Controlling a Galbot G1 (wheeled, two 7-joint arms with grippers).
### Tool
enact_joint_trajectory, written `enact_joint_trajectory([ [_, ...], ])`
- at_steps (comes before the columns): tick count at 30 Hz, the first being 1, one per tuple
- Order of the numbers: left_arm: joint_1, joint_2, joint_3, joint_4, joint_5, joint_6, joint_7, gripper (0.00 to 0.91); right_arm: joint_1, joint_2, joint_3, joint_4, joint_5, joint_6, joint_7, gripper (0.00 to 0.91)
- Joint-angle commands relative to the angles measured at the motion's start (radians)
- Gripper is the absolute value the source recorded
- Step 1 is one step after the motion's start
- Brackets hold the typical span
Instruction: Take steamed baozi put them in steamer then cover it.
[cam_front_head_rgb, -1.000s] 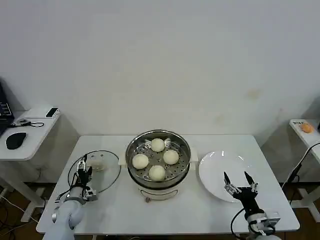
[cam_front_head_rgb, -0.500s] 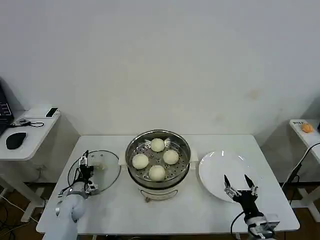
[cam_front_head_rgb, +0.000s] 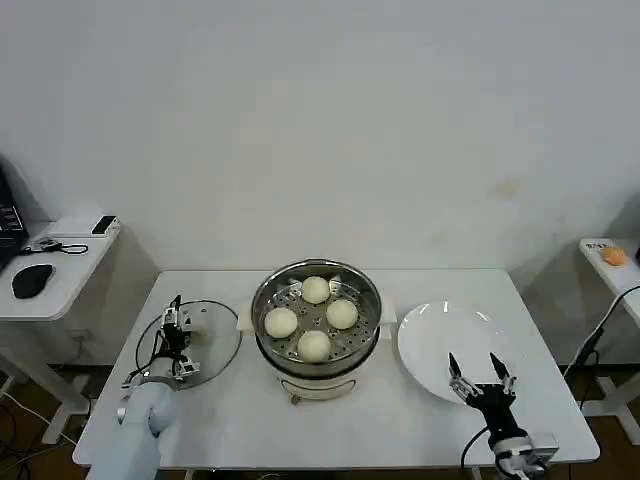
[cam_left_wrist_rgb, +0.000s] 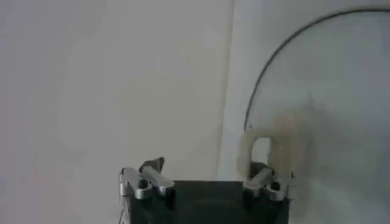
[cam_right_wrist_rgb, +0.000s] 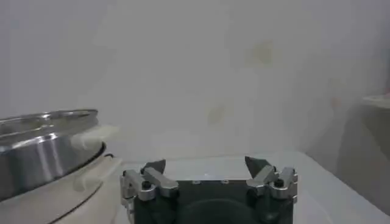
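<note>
Glass lid lies flat on the white surface beneath the left tool, fingers spread, empty. Four baozi fill the central steamer. Right tool hovers wide open, empty, over the plate.

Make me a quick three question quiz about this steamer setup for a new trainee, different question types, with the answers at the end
1. True or false: all four steamed baozi already sit in the steamer.
2. Multiple choice: where is the glass lid? A) on the steamer B) flat on the table to the robot's left of the steamer C) on the white plate
3. Which gripper is at the lid's handle?

Key:
1. True; the plate holds none.
2. B.
3. The left gripper, fingers open; the right gripper hovers open by the plate's near edge.
</note>
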Motion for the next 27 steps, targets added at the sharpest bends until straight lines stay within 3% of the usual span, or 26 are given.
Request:
enact_joint_trajectory([
  [1,-0.014,0.005,0.012,0.06,-0.001,-0.007,-0.022,0.0,-0.004,0.002,0.001,-0.003,-0.003,0.003,-0.001,0.907],
  [15,0.015,0.01,-0.013,0.008,-0.002,-0.008,-0.023,0.0,0.008,-0.025,0.028,-0.013,0.043,-0.008,0.002,0.907],
  [24,0.134,0.051,-0.048,-0.255,0.039,0.042,0.061,0.0,0.044,-0.043,0.07,-0.016,0.109,-0.029,0.009,0.907],
  [27,0.19,0.07,-0.069,-0.39,0.065,0.104,0.11,0.0,0.055,-0.047,0.076,-0.018,0.122,-0.03,0.008,0.907],
])
